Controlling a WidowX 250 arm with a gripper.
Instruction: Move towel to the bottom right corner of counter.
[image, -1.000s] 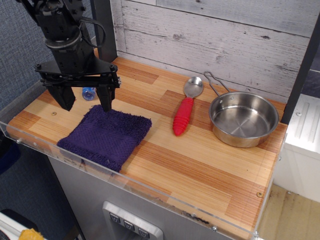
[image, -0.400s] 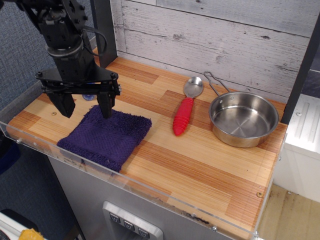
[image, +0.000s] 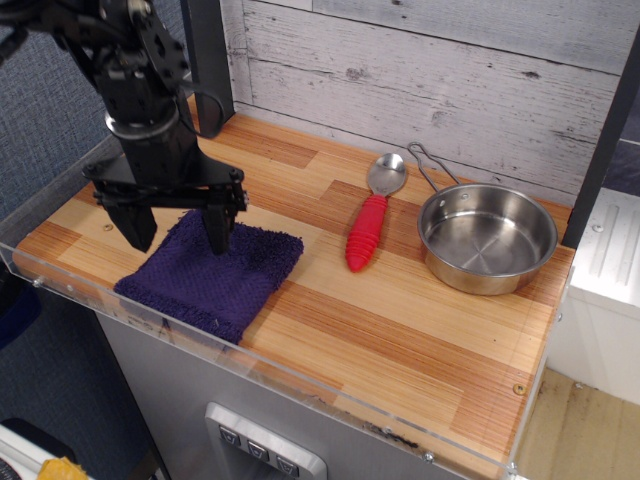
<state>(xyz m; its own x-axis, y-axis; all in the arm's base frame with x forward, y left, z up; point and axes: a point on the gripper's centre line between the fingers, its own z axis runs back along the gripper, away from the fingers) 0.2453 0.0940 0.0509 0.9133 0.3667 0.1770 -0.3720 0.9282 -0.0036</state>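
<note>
The gripper (image: 178, 232) hangs with jaws spread wide and empty over the upper left part of the towel (image: 212, 274), which lies flat, dark purple and nubby, at the left of the counter (image: 400, 330).

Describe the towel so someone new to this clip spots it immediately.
Start at the wooden counter and go to its front left end, below the open black tool. The towel lies flat there: dark purple, nubby, roughly square, the only cloth among a red-handled spoon and steel pan.

Towel (image: 212, 276) nubby matt terry cloth; counter (image: 400, 330) smooth wood planks; pan (image: 487, 238) glossy steel.
</note>
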